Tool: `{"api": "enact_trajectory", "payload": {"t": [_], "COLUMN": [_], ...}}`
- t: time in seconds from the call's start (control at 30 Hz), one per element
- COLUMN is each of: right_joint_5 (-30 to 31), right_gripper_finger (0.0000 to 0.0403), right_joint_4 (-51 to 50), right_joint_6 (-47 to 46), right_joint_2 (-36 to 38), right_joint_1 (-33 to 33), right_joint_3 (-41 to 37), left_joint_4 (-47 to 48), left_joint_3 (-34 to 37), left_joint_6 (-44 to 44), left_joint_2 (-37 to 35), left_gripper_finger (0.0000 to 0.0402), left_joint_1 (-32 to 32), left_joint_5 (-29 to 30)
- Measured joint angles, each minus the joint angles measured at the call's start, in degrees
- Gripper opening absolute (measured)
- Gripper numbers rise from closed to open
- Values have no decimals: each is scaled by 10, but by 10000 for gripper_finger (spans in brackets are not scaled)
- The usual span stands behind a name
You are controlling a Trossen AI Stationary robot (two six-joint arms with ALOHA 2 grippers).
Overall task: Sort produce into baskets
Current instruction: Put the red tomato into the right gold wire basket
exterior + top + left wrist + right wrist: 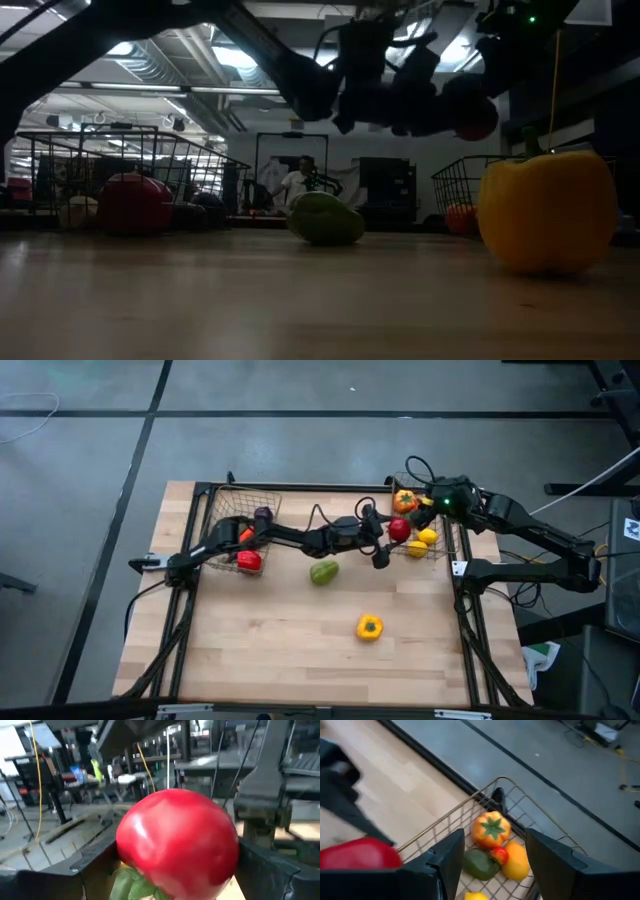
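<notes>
Reaching across the wooden table (300,630) from the left of the overhead frame, the left arm's tool (392,538) grips a red pepper (399,529) beside the right basket (447,550), at the upper right of the table. In the left wrist view the red pepper (177,842) fills the centre, clamped between the dark fingers (272,870).

The right tool (425,500) hovers above the right basket with its fingers spread and nothing between them. Its wrist view looks down into the right basket (470,810), which contains an orange pepper (491,830), a green piece (480,864), a tiny tomato (499,855) and a yellow-orange piece (516,861).

The left basket (225,505), at the upper left of the table, holds a second red pepper (248,561), a purple eggplant (262,515) and an orange piece (246,535). A green pepper (323,572) lies on the table between the baskets. A yellow pepper (369,627) sits alone nearer the frame's bottom, right of centre.
</notes>
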State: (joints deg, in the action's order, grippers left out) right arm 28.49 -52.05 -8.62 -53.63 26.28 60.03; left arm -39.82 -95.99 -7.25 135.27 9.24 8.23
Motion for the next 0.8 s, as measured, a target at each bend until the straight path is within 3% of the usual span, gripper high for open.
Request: {"api": "enact_trajectory", "payload": {"t": [0.47,0.8], "right_joint_5": [-130,-142], "right_gripper_finger": [209,209], "right_joint_4": [0,0], "right_joint_6": [0,0], "right_joint_2": [0,0], "right_joint_1": [0,0], "right_joint_3": [0,0], "left_joint_4": [19,33], "left_joint_3": [-5,-5], "left_joint_6": [28,34], "left_joint_2": [7,7], "left_gripper_finger": [331,331], "left_joint_1": [14,13], "left_joint_5": [0,0]}}
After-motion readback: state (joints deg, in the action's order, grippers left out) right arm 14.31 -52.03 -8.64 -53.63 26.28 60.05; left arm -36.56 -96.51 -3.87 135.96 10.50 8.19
